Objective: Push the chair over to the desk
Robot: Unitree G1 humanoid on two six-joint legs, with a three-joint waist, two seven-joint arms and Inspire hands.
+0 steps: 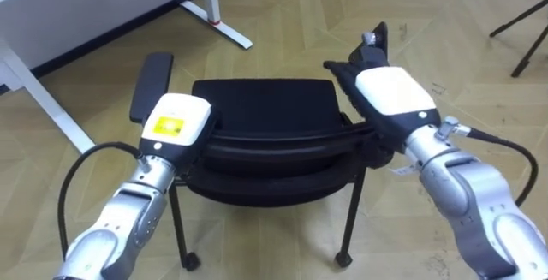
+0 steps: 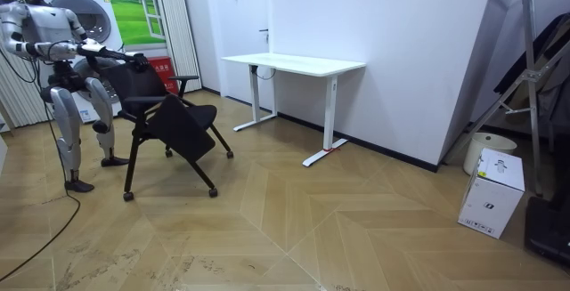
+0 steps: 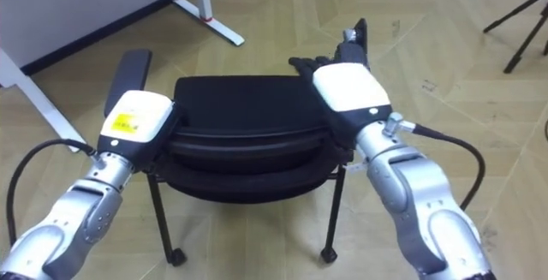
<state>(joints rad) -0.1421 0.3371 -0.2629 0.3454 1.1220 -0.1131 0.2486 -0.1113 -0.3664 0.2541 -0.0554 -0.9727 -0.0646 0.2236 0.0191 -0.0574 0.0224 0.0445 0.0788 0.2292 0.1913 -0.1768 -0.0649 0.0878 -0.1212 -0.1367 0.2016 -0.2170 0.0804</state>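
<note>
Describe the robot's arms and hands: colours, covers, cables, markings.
Both forearms are silver-grey, built of rounded metal segments. Each hand has a white, rounded-rectangular cover on its back: the one on the left hand bears a yellow label, the one on the right hand is plain, with black fingers beyond it. A black cable loops out from each wrist.

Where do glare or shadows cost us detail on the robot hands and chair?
Left eye view: no hard shadows. The white backs of the left robot hand and right robot hand read bright, but the black chair swallows detail where they meet it. Room view: even light, a soft sheen on the floor and only a faint shadow under the chair.
</note>
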